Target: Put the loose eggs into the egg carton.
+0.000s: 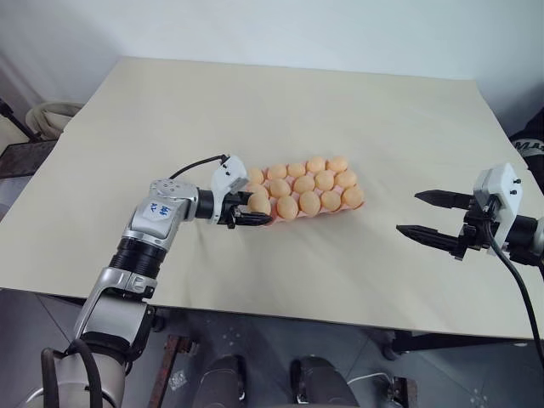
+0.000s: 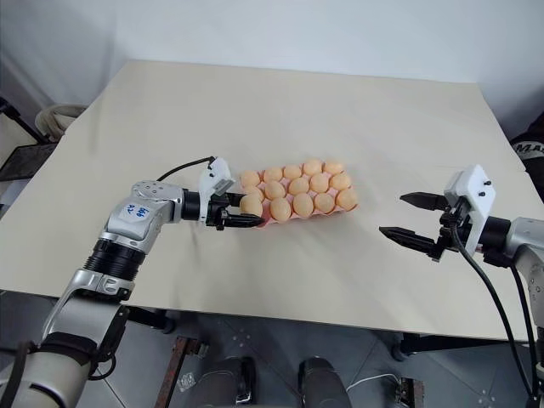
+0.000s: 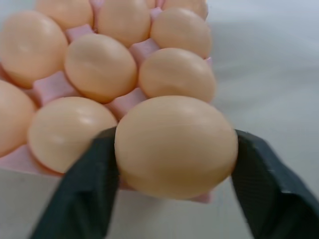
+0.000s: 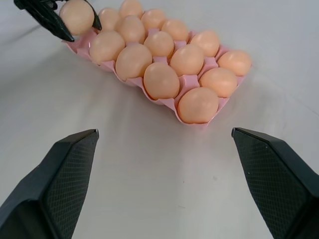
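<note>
The pink egg carton [image 4: 169, 103] lies mid-table with pale orange eggs [image 1: 304, 184] in its cups. My left gripper [image 1: 259, 209] is at the carton's near left corner. Its two black fingers [image 3: 84, 189] press against both sides of one loose egg [image 3: 174, 147], which sits low at the corner cup. From the right wrist view this egg [image 4: 77, 16] shows between those fingers at the tray's corner. My right gripper [image 1: 408, 212] hovers over bare table to the right of the carton, open and empty, pointing toward it.
The beige table [image 1: 255, 102] spreads wide behind and around the carton, and its front edge [image 1: 280, 313] runs close to me. A pale round object [image 1: 51, 115] and a dark frame [image 1: 25, 157] stand off the table's left side.
</note>
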You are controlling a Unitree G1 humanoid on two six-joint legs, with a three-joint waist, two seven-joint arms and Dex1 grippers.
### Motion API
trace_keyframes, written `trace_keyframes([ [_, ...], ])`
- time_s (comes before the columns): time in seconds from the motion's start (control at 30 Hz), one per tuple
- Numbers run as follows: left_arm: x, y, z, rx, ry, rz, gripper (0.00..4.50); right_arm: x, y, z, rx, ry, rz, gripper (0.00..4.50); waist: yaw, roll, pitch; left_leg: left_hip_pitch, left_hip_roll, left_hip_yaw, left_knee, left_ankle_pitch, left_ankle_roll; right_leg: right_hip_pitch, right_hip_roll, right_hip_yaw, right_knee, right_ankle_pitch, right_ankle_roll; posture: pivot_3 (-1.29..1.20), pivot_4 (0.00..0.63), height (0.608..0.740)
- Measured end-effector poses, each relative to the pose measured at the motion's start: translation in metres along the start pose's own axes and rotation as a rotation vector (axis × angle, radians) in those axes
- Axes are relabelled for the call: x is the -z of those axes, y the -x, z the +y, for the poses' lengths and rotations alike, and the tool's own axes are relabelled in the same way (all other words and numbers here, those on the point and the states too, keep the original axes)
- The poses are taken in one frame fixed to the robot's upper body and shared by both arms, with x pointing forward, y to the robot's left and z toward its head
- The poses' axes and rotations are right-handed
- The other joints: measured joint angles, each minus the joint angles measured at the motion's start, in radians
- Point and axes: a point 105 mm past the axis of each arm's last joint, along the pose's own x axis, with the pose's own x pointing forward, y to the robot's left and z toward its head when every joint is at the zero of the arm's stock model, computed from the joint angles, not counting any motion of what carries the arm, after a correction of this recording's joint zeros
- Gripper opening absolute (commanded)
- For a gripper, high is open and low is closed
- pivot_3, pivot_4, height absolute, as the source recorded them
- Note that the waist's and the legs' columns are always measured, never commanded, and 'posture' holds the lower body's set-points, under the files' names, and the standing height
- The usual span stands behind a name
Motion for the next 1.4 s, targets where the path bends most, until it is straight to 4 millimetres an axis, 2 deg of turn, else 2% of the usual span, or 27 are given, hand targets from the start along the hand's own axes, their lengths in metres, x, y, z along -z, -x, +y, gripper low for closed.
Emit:
trace_keyframes([
  [0.03, 0.000, -0.001, -0.001, 0.003, -0.002, -0.002, 4.44, 0.000, 0.000, 0.000, 0.001, 0.000, 0.000, 4.50, 0.000, 0.000, 0.000, 0.000, 0.000, 0.000, 0.000, 0.000, 0.000, 0.000, 0.000, 0.000, 0.000, 0.000, 0.000, 0.00, 0.150, 0.740],
  [0.07, -0.001, -0.001, -0.001, 0.005, -0.005, -0.005, 4.48, 0.000, 0.000, 0.000, 0.001, 0.000, 0.000, 4.50, 0.000, 0.000, 0.000, 0.000, 0.000, 0.000, 0.000, 0.000, 0.000, 0.000, 0.000, 0.000, 0.000, 0.000, 0.000, 0.00, 0.150, 0.740],
  [0.3, -0.001, -0.001, -0.001, 0.004, -0.007, -0.004, 4.48, 0.000, 0.000, 0.000, 0.001, 0.000, 0.000, 4.50, 0.000, 0.000, 0.000, 0.000, 0.000, 0.000, 0.000, 0.000, 0.000, 0.000, 0.000, 0.000, 0.000, 0.000, 0.000, 0.00, 0.150, 0.740],
  [0.43, -0.004, 0.009, 0.005, -0.040, -0.005, -0.001, 4.48, 0.000, 0.000, 0.000, -0.001, 0.001, -0.001, 4.50, -0.001, 0.000, 0.000, 0.000, 0.000, 0.000, 0.000, 0.000, 0.000, 0.000, 0.000, 0.000, 0.000, 0.000, 0.000, 0.00, 0.150, 0.740],
  [0.5, -0.009, 0.020, 0.010, -0.077, -0.016, -0.007, 4.48, -0.001, 0.000, 0.000, -0.010, 0.002, -0.003, 4.50, -0.001, 0.000, 0.000, 0.000, 0.000, 0.000, 0.000, 0.000, 0.000, 0.000, 0.000, 0.000, 0.000, 0.000, 0.000, 0.00, 0.150, 0.740],
  [0.67, -0.031, 0.074, 0.024, -0.181, -0.023, -0.033, 4.48, -0.002, 0.005, -0.003, -0.042, 0.003, 0.010, 4.50, -0.001, 0.000, 0.000, 0.000, 0.000, 0.000, -0.001, 0.000, 0.000, 0.000, 0.000, 0.000, 0.000, 0.000, 0.000, 0.00, 0.150, 0.740],
  [0.87, -0.037, 0.131, 0.040, -0.336, -0.002, -0.065, 4.48, -0.008, 0.006, -0.013, -0.071, 0.022, -0.012, 4.50, -0.003, 0.000, 0.000, 0.000, 0.000, 0.000, 0.000, 0.000, 0.000, -0.001, 0.000, 0.000, 0.000, 0.000, 0.000, 0.00, 0.150, 0.740],
  [0.97, -0.029, 0.158, 0.042, -0.366, 0.012, -0.083, 4.48, -0.005, 0.006, -0.020, -0.076, 0.021, 0.000, 4.50, -0.005, 0.000, 0.000, 0.000, 0.000, 0.001, -0.001, 0.000, 0.000, -0.001, -0.001, 0.000, 0.000, 0.000, 0.000, 0.00, 0.150, 0.740],
  [1.07, 0.002, 0.181, 0.042, -0.377, 0.061, -0.049, 4.48, -0.003, 0.006, -0.034, -0.067, 0.029, 0.018, 4.50, -0.009, 0.001, 0.001, 0.000, 0.000, 0.001, -0.001, 0.000, 0.000, -0.003, -0.001, 0.000, 0.001, 0.000, 0.000, 0.00, 0.150, 0.740],
  [1.1, 0.013, 0.186, 0.042, -0.377, 0.093, -0.035, 4.48, -0.003, 0.006, -0.039, -0.059, 0.031, 0.022, 4.50, -0.009, 0.001, 0.001, 0.000, 0.000, 0.001, -0.001, -0.001, 0.001, -0.003, -0.001, 0.000, 0.002, 0.000, 0.000, 0.00, 0.150, 0.740],
  [1.17, 0.021, 0.188, 0.043, -0.369, 0.124, -0.034, 4.48, -0.003, 0.005, -0.046, -0.051, 0.042, 0.030, 4.50, -0.007, 0.001, 0.001, 0.000, 0.000, 0.001, -0.001, -0.003, 0.004, -0.003, -0.002, -0.001, 0.002, 0.000, -0.001, 0.00, 0.150, 0.740],
  [1.3, 0.015, 0.192, 0.044, -0.379, 0.078, -0.049, 4.48, -0.010, 0.004, -0.054, -0.047, 0.081, 0.025, 4.50, -0.001, 0.001, 0.001, 0.000, -0.002, 0.001, -0.001, -0.003, 0.005, -0.003, -0.005, -0.003, 0.002, 0.000, -0.001, 0.00, 0.150, 0.740],
  [1.4, 0.010, 0.196, 0.046, -0.411, 0.067, -0.074, 4.48, -0.004, 0.006, -0.059, -0.033, 0.069, 0.034, 4.50, -0.004, 0.001, 0.001, 0.000, -0.002, 0.002, -0.001, -0.003, 0.005, -0.003, -0.006, -0.004, 0.002, 0.000, -0.001, 0.00, 0.150, 0.740],
])
